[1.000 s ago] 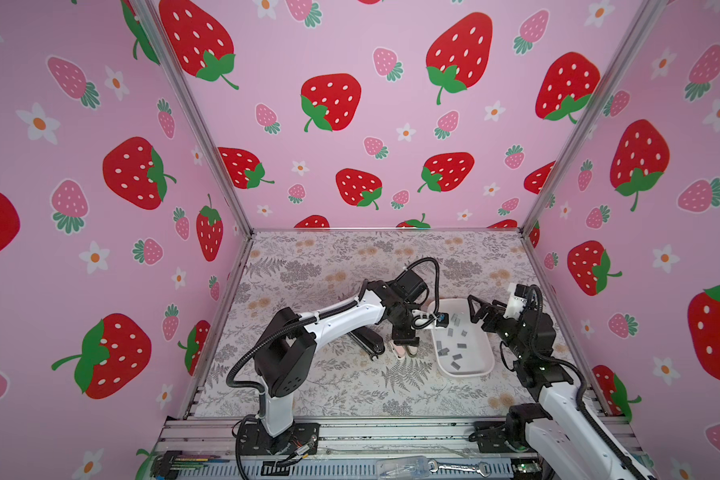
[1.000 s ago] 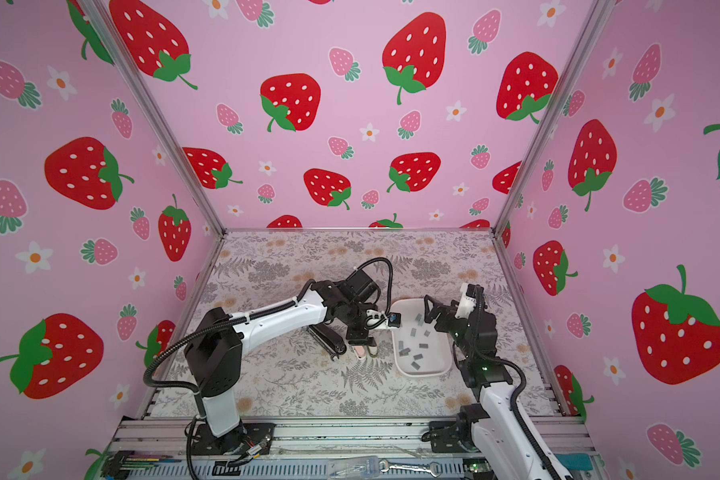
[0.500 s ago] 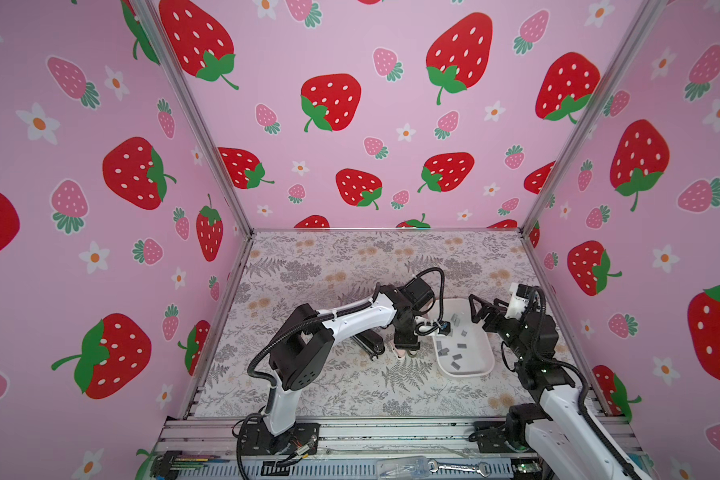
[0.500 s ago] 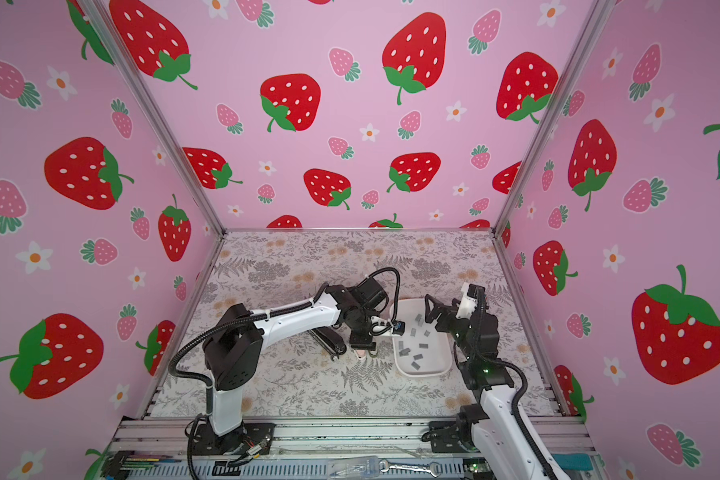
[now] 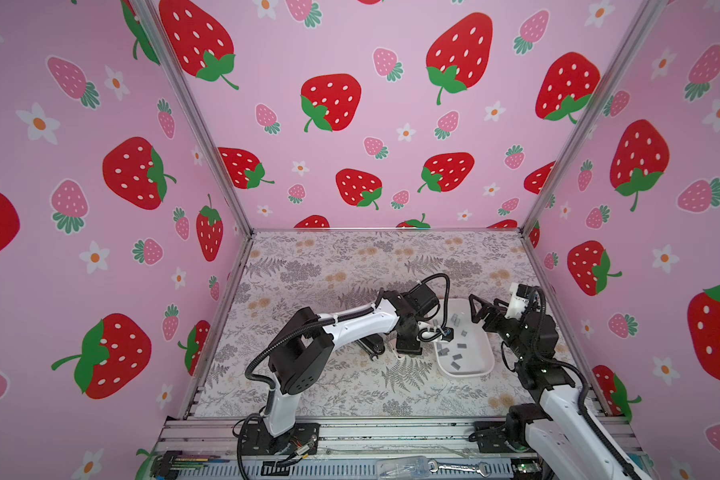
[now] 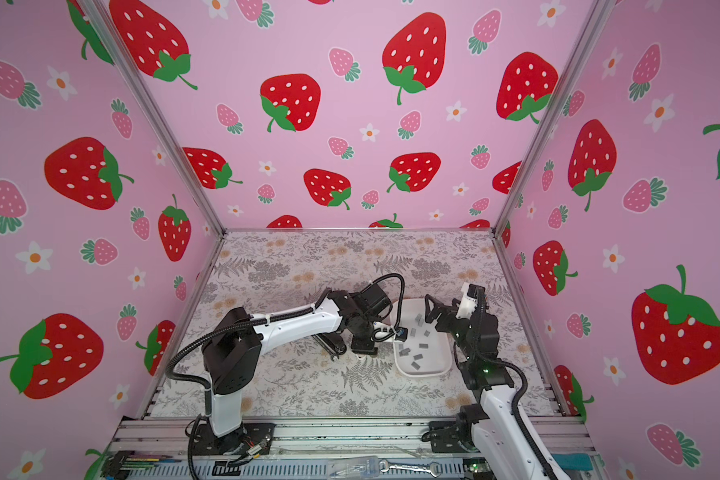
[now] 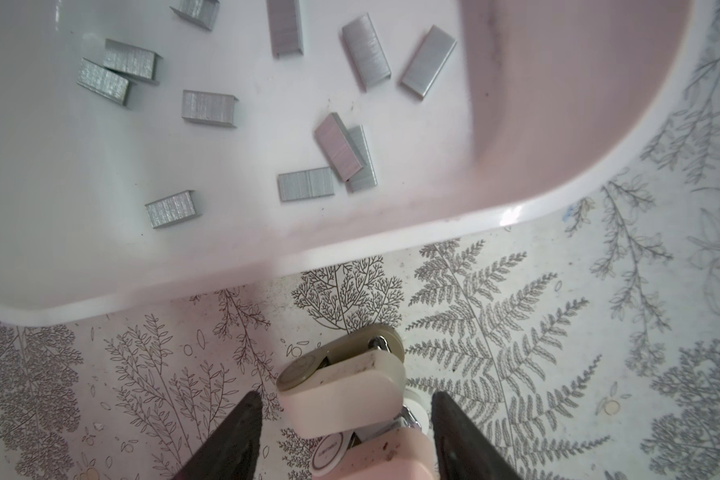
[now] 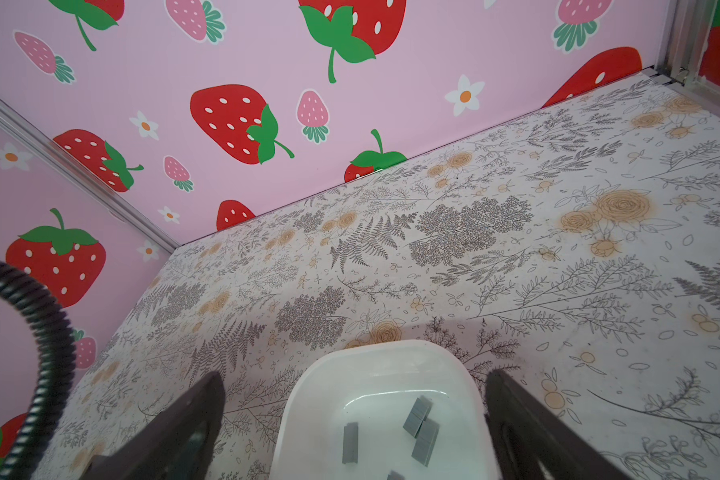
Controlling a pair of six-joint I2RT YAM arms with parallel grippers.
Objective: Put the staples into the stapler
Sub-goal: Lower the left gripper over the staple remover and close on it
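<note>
Several grey staples (image 7: 208, 107) (image 8: 418, 409) (image 5: 456, 365) (image 6: 416, 356) lie loose in a white tray (image 7: 391, 232) (image 8: 308, 395) (image 5: 489, 361) (image 6: 447, 361). The black stapler (image 5: 371, 347) (image 6: 329, 345) lies on the mat left of the tray, mostly hidden under the left arm. My left gripper (image 7: 348, 395) (image 5: 408, 353) (image 6: 362, 351) points down beside the tray. Its jaws straddle a tiny beige and pink stapler-like item (image 7: 341, 395), with a slim gap on one side. My right gripper (image 8: 355, 374) (image 5: 474, 309) (image 6: 429, 309) hovers wide open over the tray's far end, empty.
Pink strawberry walls close in the floral mat on three sides. A wrench (image 5: 454, 467) and a clear bag lie on the front rail. The left arm's black cable (image 8: 38, 311) loops near the tray.
The left arm's elbow swung right and its gripper sank lower over the tiny beige and pink item, jaws narrowing a little. The right arm stayed still.
</note>
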